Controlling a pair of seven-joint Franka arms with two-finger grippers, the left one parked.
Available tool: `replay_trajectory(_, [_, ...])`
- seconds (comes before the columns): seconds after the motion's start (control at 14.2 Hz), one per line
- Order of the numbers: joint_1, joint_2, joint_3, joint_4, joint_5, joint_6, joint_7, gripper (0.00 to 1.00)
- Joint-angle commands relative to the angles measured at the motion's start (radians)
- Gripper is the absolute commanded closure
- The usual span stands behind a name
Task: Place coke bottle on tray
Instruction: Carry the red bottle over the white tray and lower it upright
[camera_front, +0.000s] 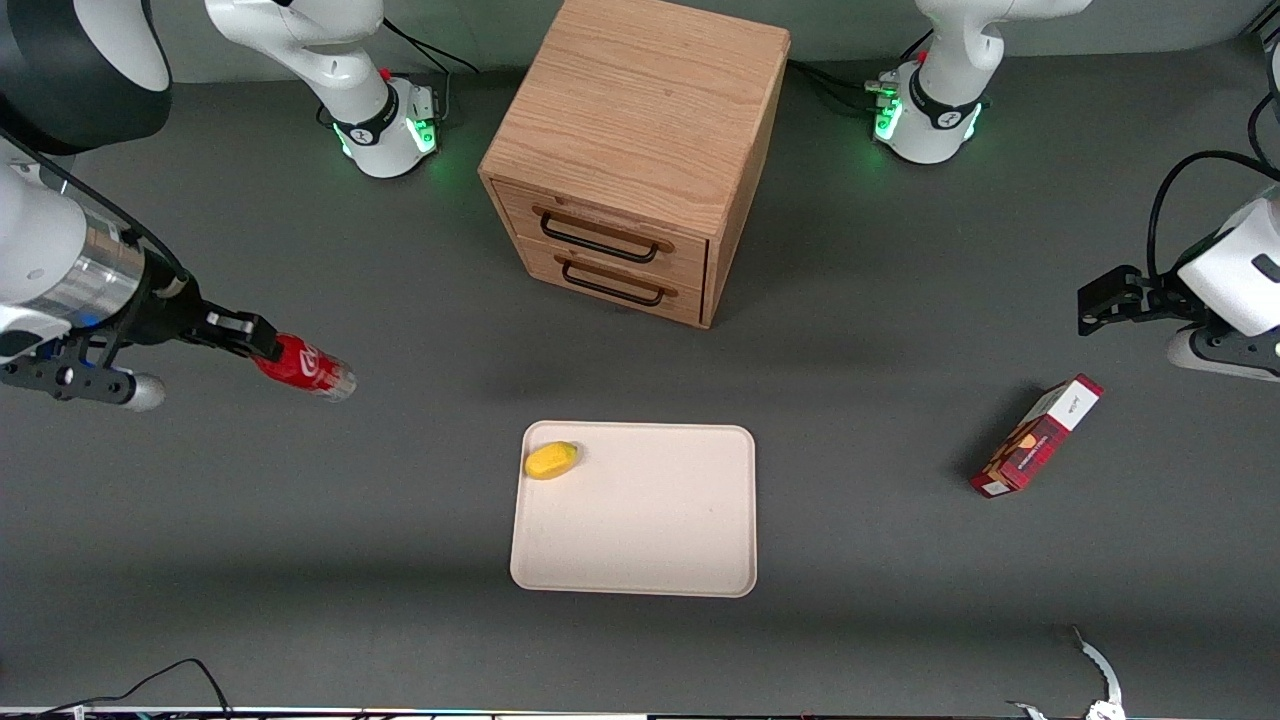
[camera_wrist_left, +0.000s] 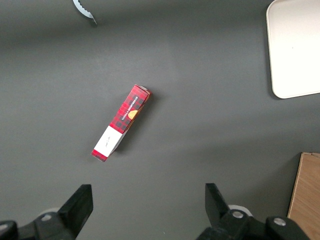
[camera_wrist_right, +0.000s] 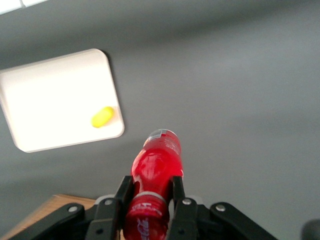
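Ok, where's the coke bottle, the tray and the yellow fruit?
coke bottle (camera_front: 305, 368): front view, red body, held in the end effector (camera_front: 262, 346).
tray (camera_front: 650, 520): front view, bare middle.
yellow fruit (camera_front: 551, 460): front view, its middle, on the tray.

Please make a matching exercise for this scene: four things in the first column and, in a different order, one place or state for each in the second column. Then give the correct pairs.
Things:
1. coke bottle
2. yellow fruit
3. red-and-white carton
4. wooden drawer cabinet

Places or states:
A. lying on the table toward the parked arm's end
B. held in the pincer, not over the tray
C. both drawers shut, farther from the front camera than the tray
D. lying on the tray near one corner

Pairs: 1-B, 2-D, 3-A, 4-C
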Motion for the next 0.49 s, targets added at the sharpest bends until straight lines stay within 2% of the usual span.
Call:
replay_trajectory(0.0, [0.097, 0.314, 0.036, 0.334, 0.0, 0.006, 0.277, 1.0])
replay_trajectory(0.28, [0.183, 0.49, 0.039, 0.339, -0.144, 0.287, 0.535, 1.0])
replay_trajectory(0.42, [0.197, 0.573, 0.063, 0.337, -0.208, 0.391, 0.639, 1.0])
